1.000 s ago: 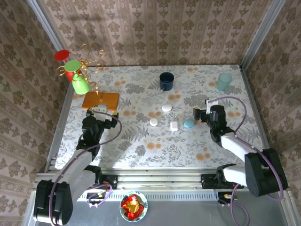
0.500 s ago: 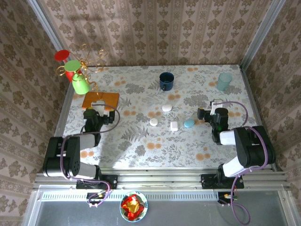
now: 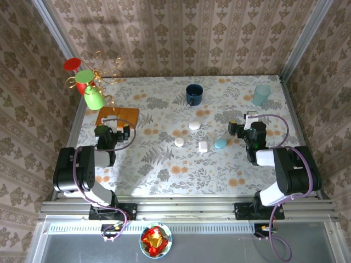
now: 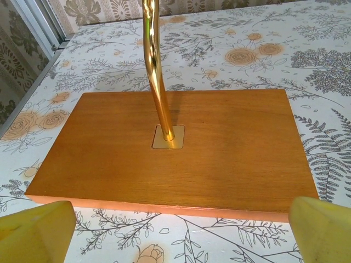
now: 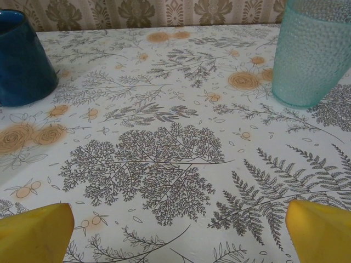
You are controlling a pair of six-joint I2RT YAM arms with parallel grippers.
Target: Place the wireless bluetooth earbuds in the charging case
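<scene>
Nearside of the dark blue ceramic mug [image 3: 193,94], small white pebble-like pieces [image 3: 194,125], apparently cases, lie central for easy reach; left claw [image 3: 112,131] and right claw [image 3: 239,129] gape, empty.

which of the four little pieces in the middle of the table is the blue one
The light blue piece, rightmost of the four in the top view. The other three pieces, all to its left, are white.

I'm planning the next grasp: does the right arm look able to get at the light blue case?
Probably yes: the light blue case lies uncovered beside the open right claw, with nothing between them.
</scene>
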